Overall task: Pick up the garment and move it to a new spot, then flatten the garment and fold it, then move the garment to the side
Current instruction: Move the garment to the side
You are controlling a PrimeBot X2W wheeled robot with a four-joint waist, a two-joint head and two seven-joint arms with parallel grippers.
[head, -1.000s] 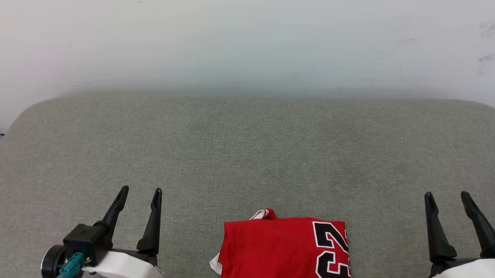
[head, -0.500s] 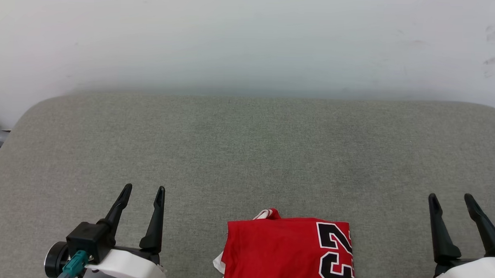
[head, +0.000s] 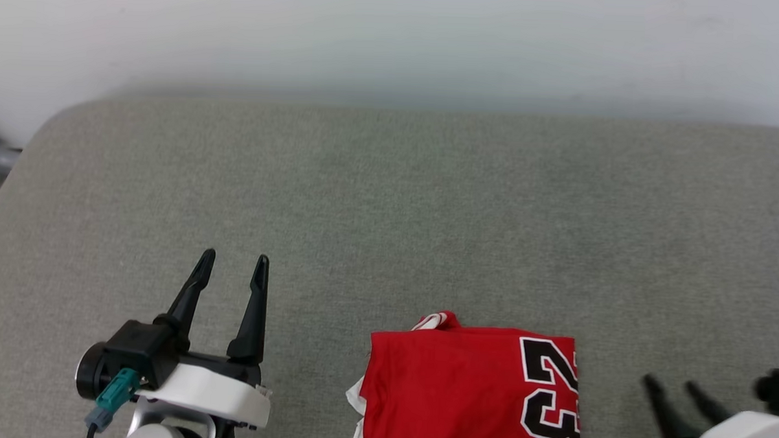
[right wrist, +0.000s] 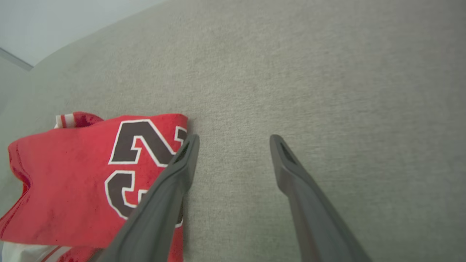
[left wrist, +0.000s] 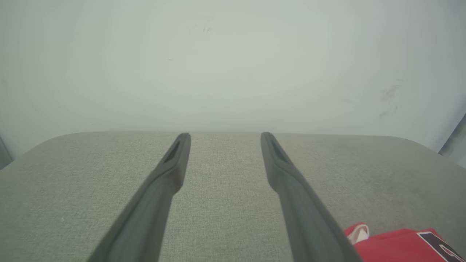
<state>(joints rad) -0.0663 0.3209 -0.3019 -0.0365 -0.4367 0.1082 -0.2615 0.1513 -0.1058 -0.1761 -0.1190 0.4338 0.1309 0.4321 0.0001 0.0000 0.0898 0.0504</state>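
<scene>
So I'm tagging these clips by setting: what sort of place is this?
Probably a bare indoor test space: a grey fabric-covered surface against a plain pale wall, with a folded red garment lying on it.

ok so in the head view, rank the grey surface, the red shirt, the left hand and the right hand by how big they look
1. grey surface
2. red shirt, cut off at the bottom edge
3. left hand
4. right hand, blurred and partly out of frame, so unsure
</scene>
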